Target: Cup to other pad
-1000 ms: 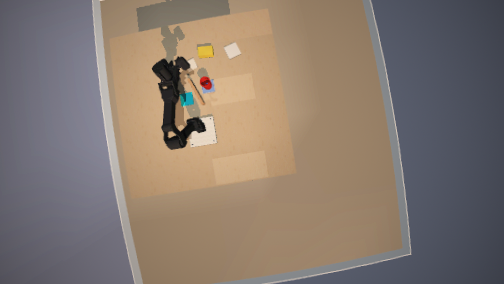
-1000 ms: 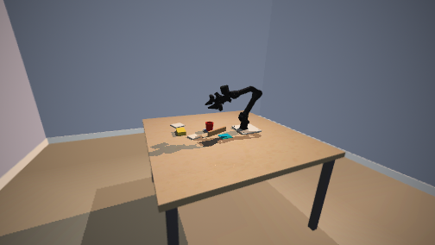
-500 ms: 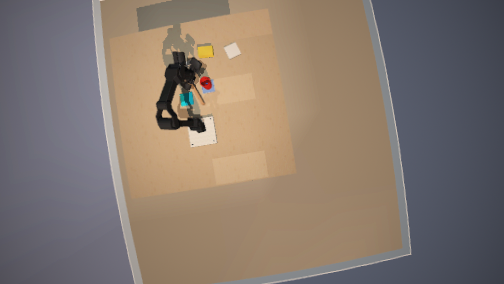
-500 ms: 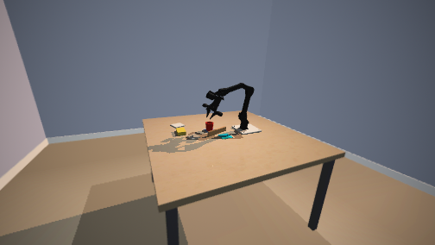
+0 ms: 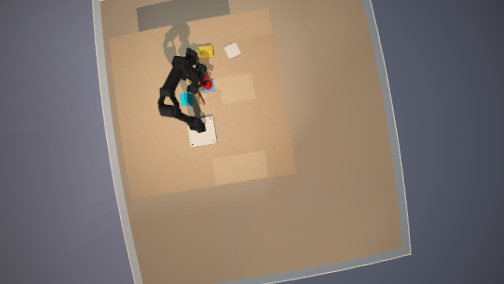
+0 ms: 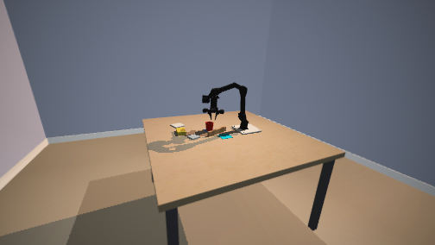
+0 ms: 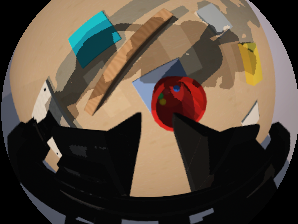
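Note:
A red cup (image 5: 205,82) (image 6: 209,125) (image 7: 178,102) stands upright on a blue-grey pad (image 5: 212,89) (image 7: 148,90). Small marbles show inside it in the wrist view. A cyan pad (image 5: 186,99) (image 6: 225,136) (image 7: 95,38) lies a short way off, on the other side of a wooden bar (image 5: 199,96) (image 6: 216,130) (image 7: 127,56). My gripper (image 6: 213,116) (image 7: 157,116) hangs above the cup, close to its rim. Its fingers are partly apart and hold nothing.
A yellow block (image 5: 205,51) (image 6: 181,130) (image 7: 250,63) and a white tile (image 5: 232,50) (image 6: 177,125) (image 7: 213,16) lie beyond the cup. The arm's base stands on a white plate (image 5: 207,137) (image 6: 252,128). The table edge is far from all of these.

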`<state>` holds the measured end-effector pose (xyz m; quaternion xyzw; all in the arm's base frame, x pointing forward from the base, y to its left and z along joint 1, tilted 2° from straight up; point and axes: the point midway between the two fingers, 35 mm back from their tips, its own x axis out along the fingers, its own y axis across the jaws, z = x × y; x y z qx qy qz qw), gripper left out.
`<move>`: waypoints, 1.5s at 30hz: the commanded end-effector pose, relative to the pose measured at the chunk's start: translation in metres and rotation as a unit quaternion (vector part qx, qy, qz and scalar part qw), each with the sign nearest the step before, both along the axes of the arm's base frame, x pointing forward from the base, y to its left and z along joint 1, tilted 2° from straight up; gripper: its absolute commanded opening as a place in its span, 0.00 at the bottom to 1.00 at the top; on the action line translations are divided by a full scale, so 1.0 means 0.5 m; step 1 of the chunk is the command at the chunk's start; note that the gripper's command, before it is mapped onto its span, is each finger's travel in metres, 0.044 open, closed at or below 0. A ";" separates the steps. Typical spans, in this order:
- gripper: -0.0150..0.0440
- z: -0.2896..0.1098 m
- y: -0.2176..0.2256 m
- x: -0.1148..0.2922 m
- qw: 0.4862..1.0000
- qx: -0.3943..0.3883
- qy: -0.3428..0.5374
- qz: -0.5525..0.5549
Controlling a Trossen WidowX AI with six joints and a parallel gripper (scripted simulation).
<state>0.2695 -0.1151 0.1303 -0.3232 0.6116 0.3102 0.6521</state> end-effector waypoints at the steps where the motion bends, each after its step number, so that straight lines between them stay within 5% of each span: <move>1: 0.50 0.000 0.000 0.000 1.000 0.004 0.003 0.007; 45: 0.50 -0.124 0.003 0.007 1.000 0.005 0.003 0.007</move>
